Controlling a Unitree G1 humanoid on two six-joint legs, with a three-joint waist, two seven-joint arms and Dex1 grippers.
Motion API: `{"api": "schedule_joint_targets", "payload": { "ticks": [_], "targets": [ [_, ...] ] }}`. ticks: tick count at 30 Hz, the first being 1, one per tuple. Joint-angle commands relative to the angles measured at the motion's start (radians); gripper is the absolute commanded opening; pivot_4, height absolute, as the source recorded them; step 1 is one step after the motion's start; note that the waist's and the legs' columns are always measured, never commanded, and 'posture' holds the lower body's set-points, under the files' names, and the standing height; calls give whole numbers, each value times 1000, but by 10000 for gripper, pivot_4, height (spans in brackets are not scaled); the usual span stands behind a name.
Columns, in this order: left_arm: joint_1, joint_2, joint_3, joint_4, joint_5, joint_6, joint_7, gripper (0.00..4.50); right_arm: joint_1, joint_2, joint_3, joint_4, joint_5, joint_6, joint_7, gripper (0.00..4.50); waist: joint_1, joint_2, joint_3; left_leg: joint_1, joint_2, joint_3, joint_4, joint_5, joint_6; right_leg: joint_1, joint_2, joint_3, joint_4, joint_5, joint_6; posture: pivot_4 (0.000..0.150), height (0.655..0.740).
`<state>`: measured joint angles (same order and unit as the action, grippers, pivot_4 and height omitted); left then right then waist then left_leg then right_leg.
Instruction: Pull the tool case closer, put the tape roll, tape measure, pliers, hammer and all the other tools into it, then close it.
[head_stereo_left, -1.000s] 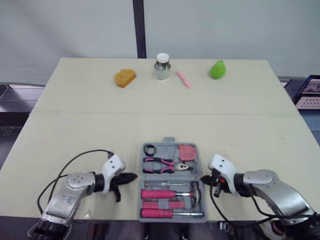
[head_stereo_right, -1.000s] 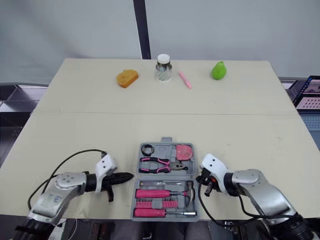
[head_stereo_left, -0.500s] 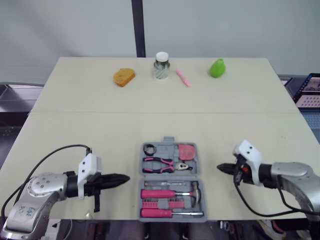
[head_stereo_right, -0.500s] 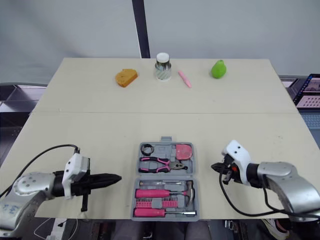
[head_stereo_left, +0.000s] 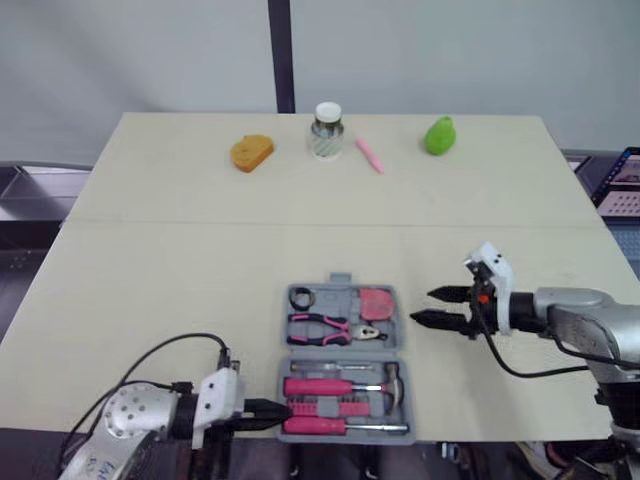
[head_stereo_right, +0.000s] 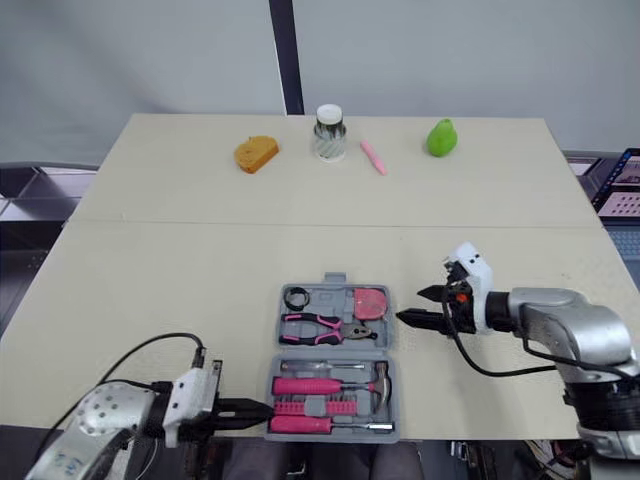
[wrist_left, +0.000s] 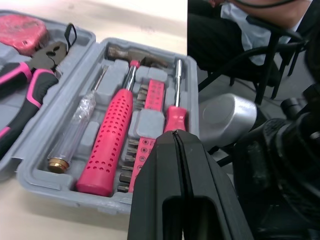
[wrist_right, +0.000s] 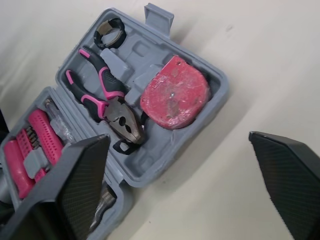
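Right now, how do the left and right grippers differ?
The left gripper has its fingers shut; the right gripper has them spread open. The left points at the near left corner of the tool case, the right at its right side, by the far half. Both hover above the table beside the open case, holding nothing.

Looking like robotics lab or test room: plain beige table (head_stereo_left: 200, 260) standing before bare pale wall (head_stereo_left: 130, 50); props lining far edge: jar (head_stereo_left: 326, 131), green fruit (head_stereo_left: 438, 136), orange piece (head_stereo_left: 251, 152), pink pen (head_stereo_left: 368, 156); screen (head_stereo_left: 622, 176) glowing at right.
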<state>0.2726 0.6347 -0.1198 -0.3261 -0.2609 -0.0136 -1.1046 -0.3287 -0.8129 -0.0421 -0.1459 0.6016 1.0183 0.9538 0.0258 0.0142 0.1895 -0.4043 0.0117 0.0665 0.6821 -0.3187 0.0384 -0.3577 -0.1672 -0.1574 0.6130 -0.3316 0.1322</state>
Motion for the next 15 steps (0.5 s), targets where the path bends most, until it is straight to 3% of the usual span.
{"api": "schedule_joint_targets", "payload": {
  "ticks": [1,7,15],
  "targets": [
    [-28,-27,-34,44,31,-55,24,0,-30,11,-14,10,41,43,5,44755,-1,0,0,-1,0,0,0,1,0,-1,0,0,0,0,0,1500,6950],
    [-79,-85,-88,124,58,-85,64,0,-65,70,-47,58,79,102,-28,44755,-2,0,0,0,-1,0,0,2,0,-1,0,-1,3,0,0,1500,6950],
    [-99,-88,-115,165,67,-90,72,0,-120,104,-72,134,97,131,-56,44755,-3,0,0,0,-1,0,0,3,0,-2,0,0,4,0,0,1500,6950]
  ]
}}
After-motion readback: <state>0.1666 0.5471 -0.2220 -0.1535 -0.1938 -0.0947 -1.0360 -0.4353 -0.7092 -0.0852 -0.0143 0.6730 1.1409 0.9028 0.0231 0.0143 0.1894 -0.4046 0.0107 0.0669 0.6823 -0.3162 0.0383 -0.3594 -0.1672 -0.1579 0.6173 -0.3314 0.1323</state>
